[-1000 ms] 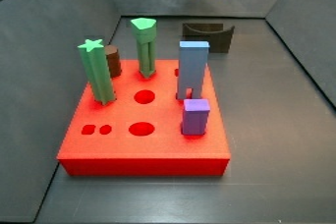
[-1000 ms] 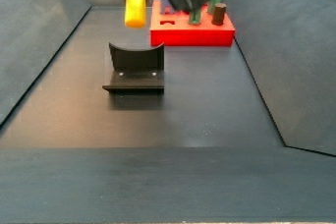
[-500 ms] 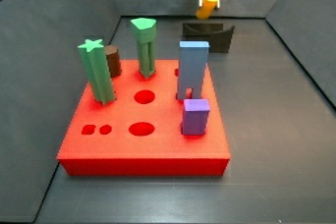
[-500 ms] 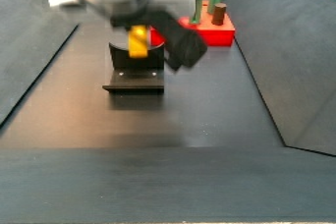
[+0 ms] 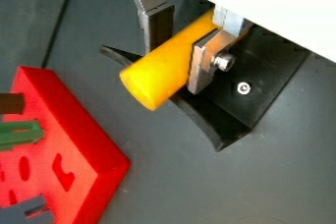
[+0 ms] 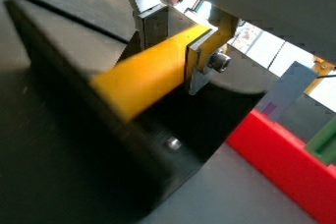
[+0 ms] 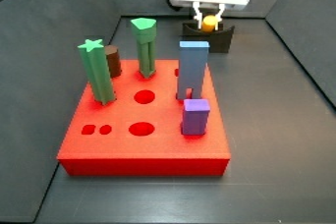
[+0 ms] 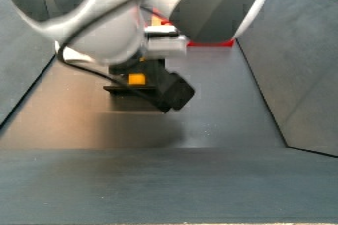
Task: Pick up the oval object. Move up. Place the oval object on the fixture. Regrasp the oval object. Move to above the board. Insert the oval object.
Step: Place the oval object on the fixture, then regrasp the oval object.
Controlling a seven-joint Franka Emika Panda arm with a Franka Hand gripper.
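The gripper is shut on the yellow-orange oval object, which lies crosswise between the silver fingers. In both wrist views the peg sits low over the dark fixture, at its curved notch; I cannot tell if they touch. In a wrist view the peg runs beside the fixture's wall. In a side view the gripper holds the peg at the fixture's top, behind the red board. In a side view the arm hides most of the fixture; only an orange patch of peg shows.
On the board stand a green star-topped peg, a green peg, a tall blue peg and a short purple-blue peg. A brown cylinder stands on the board too. Dark bin walls rise on all sides.
The gripper has come down with the oval object from high above the bin to the fixture's notch. The arm now fills much of a side view.
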